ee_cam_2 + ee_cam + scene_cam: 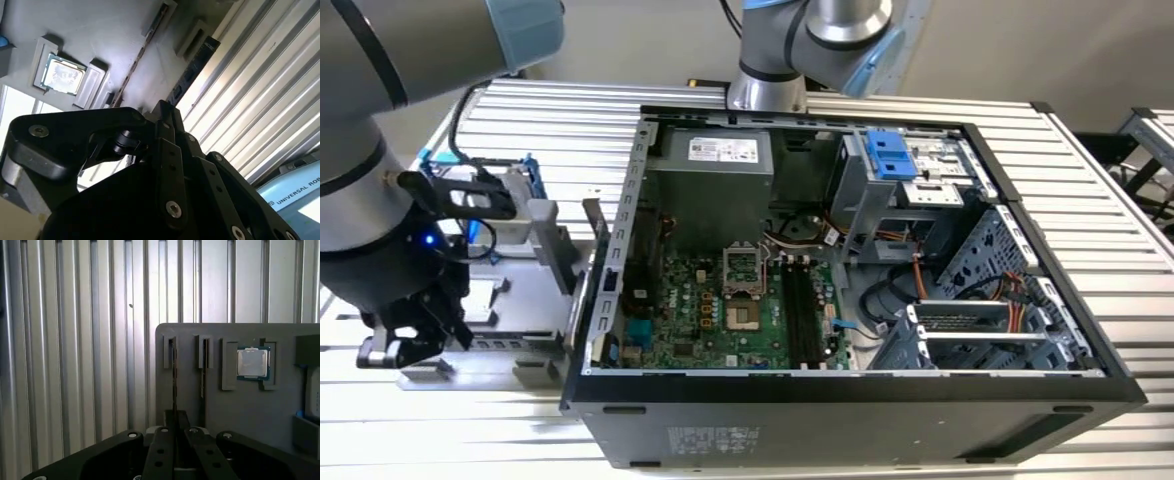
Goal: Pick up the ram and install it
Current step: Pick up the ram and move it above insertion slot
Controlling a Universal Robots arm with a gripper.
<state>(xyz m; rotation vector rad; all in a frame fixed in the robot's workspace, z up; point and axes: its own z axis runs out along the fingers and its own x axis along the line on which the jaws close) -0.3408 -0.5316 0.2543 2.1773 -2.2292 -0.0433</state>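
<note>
Ram (174, 370) (202, 365), two; processor (253, 363), one; computer case (854, 392), one

Our ribbed table and its load

We see the silver slatted table (1081, 160) bearing the open black computer case (854, 420) and, just beside it toward the exterior view's left, a grey parts holder (520, 345).

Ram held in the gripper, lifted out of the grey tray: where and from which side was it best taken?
By its exposed long edge, near the middle, pinching its two flat faces. It stood on edge in a narrow slot of the tray, so only that edge was free. Straight from above, probably; the second ram alongside left little room sideways.
</note>
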